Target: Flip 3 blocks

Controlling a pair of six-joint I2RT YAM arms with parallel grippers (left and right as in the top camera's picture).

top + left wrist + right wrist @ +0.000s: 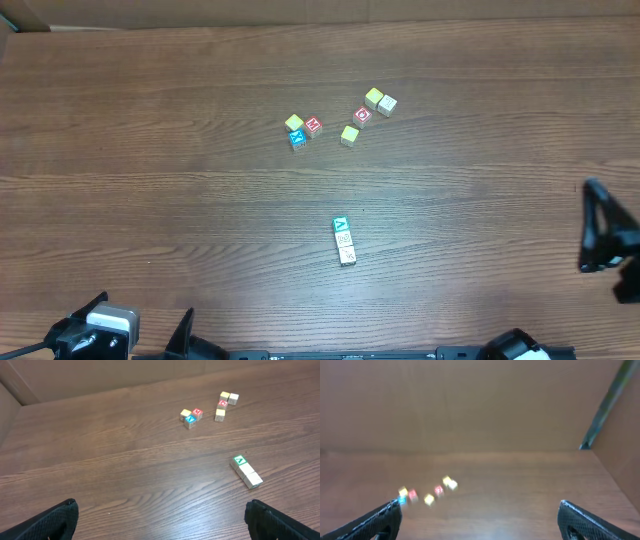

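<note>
Three small blocks lie in a short row near the table's middle: a green-and-white block (340, 224) (240, 460), a pale block (345, 240) (246, 471) and a second pale block (348, 256) (254, 479). My left gripper (140, 315) (161, 506) sits at the near left edge, open and empty, well left of the row. My right gripper (588, 228) (480, 506) hovers at the table's right side, open and empty, far from the row. The row does not show in the right wrist view.
Farther back lie other cubes: a yellow-topped cube (293, 123), a blue cube (297, 139) and a red cube (314, 126) together, then a red cube (363, 114), two yellow-topped ones (374, 97) (349, 135) and a cream cube (387, 104). Cardboard walls (470, 400) border the table.
</note>
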